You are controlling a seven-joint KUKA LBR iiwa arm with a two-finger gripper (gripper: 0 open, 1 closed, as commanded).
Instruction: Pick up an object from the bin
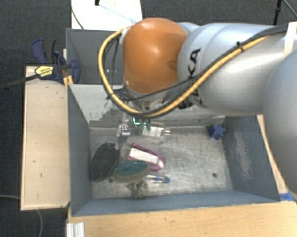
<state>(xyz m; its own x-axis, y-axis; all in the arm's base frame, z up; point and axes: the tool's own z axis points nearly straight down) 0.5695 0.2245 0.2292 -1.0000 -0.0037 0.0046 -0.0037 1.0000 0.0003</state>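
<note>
Camera view puts my gripper (130,129) low inside the bin (79,147), near the back wall and left of the middle, under my orange wrist cover (153,53). I cannot tell whether it is spread or pressed together, because the wrist hides too much of it. Nothing shows in its grasp, so I judge the pick not yet made. The reach into the bin is done; closing and lifting are left.

Just in front of me lies a small cluster. The white and pink tube (146,155) is nearest, with a dark oval disc (104,162) to its left and a teal oval pad (130,170) lying against both. A brownish lump (137,188) sits by the front wall, and a small blue piece (216,131) sits well apart on the right.

The sloping left wall crowds the disc, and the front wall crowds the lump. The floor to the right of the tube is bare, so that side looks the freest for me to move.
</note>
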